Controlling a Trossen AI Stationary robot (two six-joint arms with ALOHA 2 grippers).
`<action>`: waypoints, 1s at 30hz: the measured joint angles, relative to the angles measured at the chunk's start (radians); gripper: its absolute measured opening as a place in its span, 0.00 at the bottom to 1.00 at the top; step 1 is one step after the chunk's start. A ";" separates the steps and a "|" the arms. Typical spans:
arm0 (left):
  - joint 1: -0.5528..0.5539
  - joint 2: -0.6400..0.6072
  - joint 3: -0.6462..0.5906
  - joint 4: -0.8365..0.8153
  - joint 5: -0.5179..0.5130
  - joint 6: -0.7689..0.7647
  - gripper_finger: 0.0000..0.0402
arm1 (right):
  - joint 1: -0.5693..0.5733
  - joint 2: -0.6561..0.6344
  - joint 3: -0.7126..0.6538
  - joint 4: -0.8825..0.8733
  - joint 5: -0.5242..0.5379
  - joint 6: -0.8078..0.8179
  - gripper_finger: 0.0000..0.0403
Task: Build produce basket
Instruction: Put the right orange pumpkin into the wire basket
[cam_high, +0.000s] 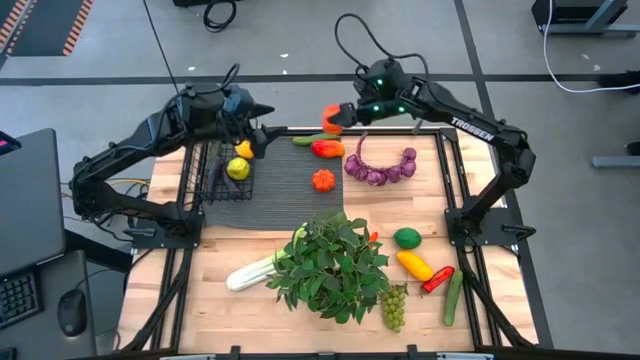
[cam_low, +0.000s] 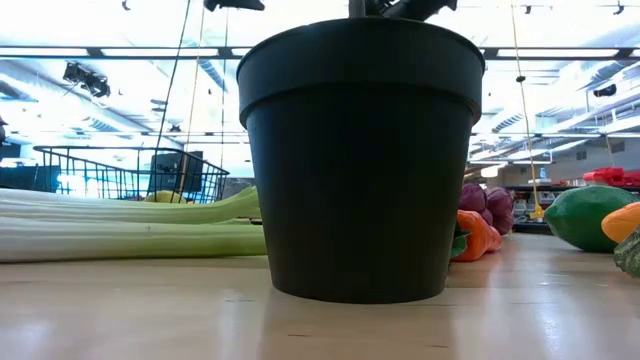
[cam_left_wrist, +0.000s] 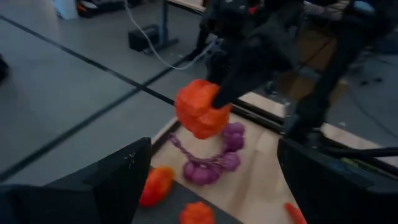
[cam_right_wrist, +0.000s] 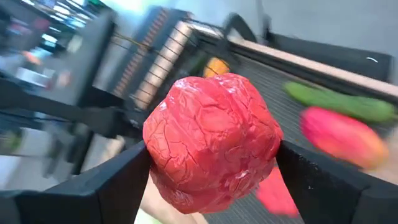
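Observation:
My right gripper (cam_high: 338, 118) is shut on a red pepper (cam_high: 330, 115) above the table's far edge; the pepper also shows in the right wrist view (cam_right_wrist: 211, 143) and the left wrist view (cam_left_wrist: 199, 109). My left gripper (cam_high: 262, 133) is open and empty, just right of the black wire basket (cam_high: 215, 185) at the far left; its fingers frame the left wrist view (cam_left_wrist: 211, 186). The basket stands on a dark ribbed mat (cam_high: 280, 185) and holds a lemon (cam_high: 237, 168) and a yellow piece (cam_high: 244, 149). A cucumber (cam_high: 308, 140), a red-orange pepper (cam_high: 327, 149) and an orange (cam_high: 322, 180) lie near the mat's far right. My right gripper pinches the red pepper between its two fingers, one on each opposite side (cam_right_wrist: 155, 155). The fingers come from the table's right, pointing toward its left. The pepper is lifted clear of the table.
A purple bulb string (cam_high: 380, 165) lies far right. A leafy potted plant (cam_high: 330, 262) stands at the near middle, its black pot (cam_low: 360, 160) filling the low view. Celery (cam_high: 250, 272) lies to its left. A lime (cam_high: 407, 238), yellow pepper (cam_high: 414, 265), red chili (cam_high: 437, 279), cucumber (cam_high: 454, 298) and grapes (cam_high: 394, 305) lie near right.

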 joint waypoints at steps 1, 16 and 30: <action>0.000 0.000 0.000 0.000 -0.010 0.011 0.88 | 0.005 0.005 0.000 0.036 -0.011 0.008 0.86; -0.004 0.034 0.001 0.058 -0.159 0.223 0.88 | 0.053 0.040 0.000 0.395 -0.182 0.184 0.86; -0.098 0.107 0.000 0.084 -0.245 0.165 0.88 | 0.078 0.040 0.000 0.434 -0.026 0.195 0.86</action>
